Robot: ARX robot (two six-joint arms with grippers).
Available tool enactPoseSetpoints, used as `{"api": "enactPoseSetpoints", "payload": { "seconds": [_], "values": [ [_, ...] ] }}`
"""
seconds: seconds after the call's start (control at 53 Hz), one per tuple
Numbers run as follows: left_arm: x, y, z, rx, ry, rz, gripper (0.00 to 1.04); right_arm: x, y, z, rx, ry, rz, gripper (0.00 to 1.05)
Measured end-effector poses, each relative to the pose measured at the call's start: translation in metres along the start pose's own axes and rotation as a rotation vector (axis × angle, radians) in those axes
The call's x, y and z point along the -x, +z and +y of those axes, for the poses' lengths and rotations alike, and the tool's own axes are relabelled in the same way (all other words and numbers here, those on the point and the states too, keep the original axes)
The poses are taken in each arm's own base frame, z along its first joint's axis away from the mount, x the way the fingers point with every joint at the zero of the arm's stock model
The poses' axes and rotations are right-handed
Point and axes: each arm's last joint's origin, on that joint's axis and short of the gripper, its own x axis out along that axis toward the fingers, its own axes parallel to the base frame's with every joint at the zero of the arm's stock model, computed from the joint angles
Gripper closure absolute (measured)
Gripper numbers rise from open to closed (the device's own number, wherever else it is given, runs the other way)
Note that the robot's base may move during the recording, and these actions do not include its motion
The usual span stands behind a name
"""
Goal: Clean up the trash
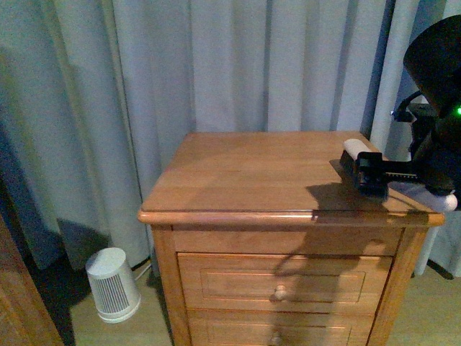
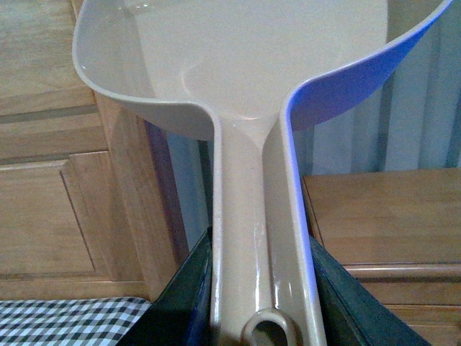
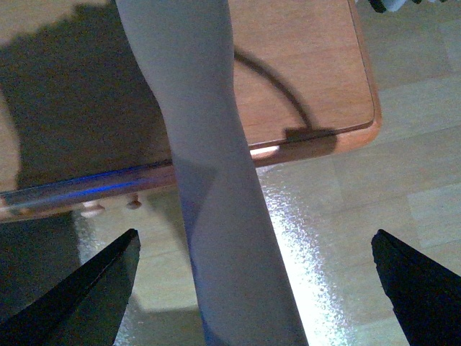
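Observation:
The trash is out of view in every frame. My left gripper (image 2: 259,306) is shut on the long handle of the beige dustpan (image 2: 238,65), whose scoop fills the far part of the left wrist view. That gripper does not show in the front view. My right gripper (image 3: 253,238) is open and hangs over the nightstand's corner. A pale long handle (image 3: 216,216) runs between its fingers without touching them. In the front view the black right arm (image 1: 436,155) reaches over the nightstand's right side, by a pale-ended black tool (image 1: 364,164).
The wooden nightstand (image 1: 252,173) with drawers stands before grey curtains (image 1: 238,65). A small white slatted appliance (image 1: 112,283) sits on the floor to its left. The left wrist view shows a wooden cabinet (image 2: 50,180) and black-and-white checked fabric (image 2: 65,321).

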Motion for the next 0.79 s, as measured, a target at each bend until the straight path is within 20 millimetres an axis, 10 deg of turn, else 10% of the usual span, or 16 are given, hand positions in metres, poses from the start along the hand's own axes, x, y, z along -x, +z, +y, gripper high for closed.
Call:
{"api": "enactPoseSetpoints", "payload": {
  "seconds": [0.226, 0.792],
  "values": [
    [0.0000, 0.0000, 0.0000, 0.000, 0.000, 0.000, 0.76, -0.0040, 0.0058, 0.0031, -0.010, 0.006, -0.010, 0.08],
    [0.0000, 0.0000, 0.0000, 0.000, 0.000, 0.000, 0.76, -0.0084, 0.0100, 0.0061, -0.024, 0.027, -0.032, 0.85]
  ]
}}
